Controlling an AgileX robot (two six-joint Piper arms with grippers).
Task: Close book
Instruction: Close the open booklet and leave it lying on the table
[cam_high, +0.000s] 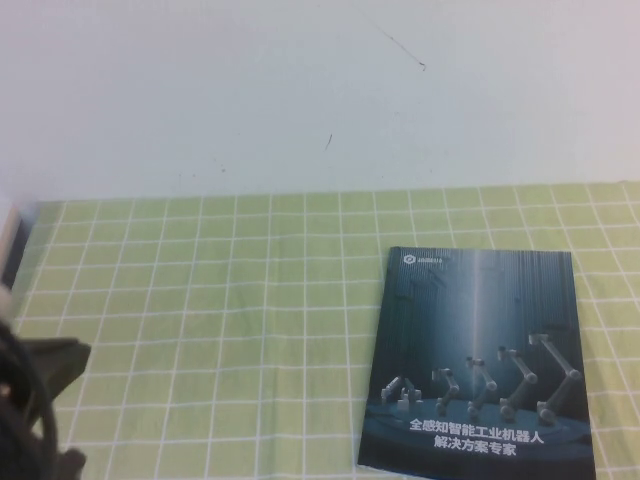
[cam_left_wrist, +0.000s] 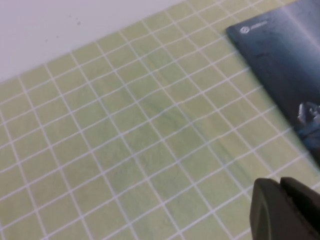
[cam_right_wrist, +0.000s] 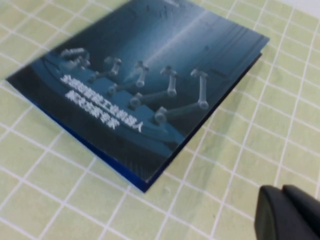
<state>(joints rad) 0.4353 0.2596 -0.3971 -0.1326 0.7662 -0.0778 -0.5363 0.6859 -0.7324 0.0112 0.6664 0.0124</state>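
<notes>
A dark blue book (cam_high: 475, 360) with robot arms and white Chinese lettering on its cover lies closed and flat on the green checked cloth (cam_high: 220, 300), at the right near the front edge. It also shows as the book (cam_right_wrist: 145, 75) and as one corner of the book (cam_left_wrist: 285, 55). My left gripper (cam_left_wrist: 280, 187) hangs shut over bare cloth to the book's left, holding nothing. My right gripper (cam_right_wrist: 281, 192) is shut and empty over the cloth just off the book's edge. In the high view only the left arm (cam_high: 40, 400) shows, at the bottom left.
A plain white wall (cam_high: 300, 90) rises behind the far edge of the cloth. A pale object (cam_high: 8, 240) sits at the far left edge. Bare cloth stretches between the left arm and the book.
</notes>
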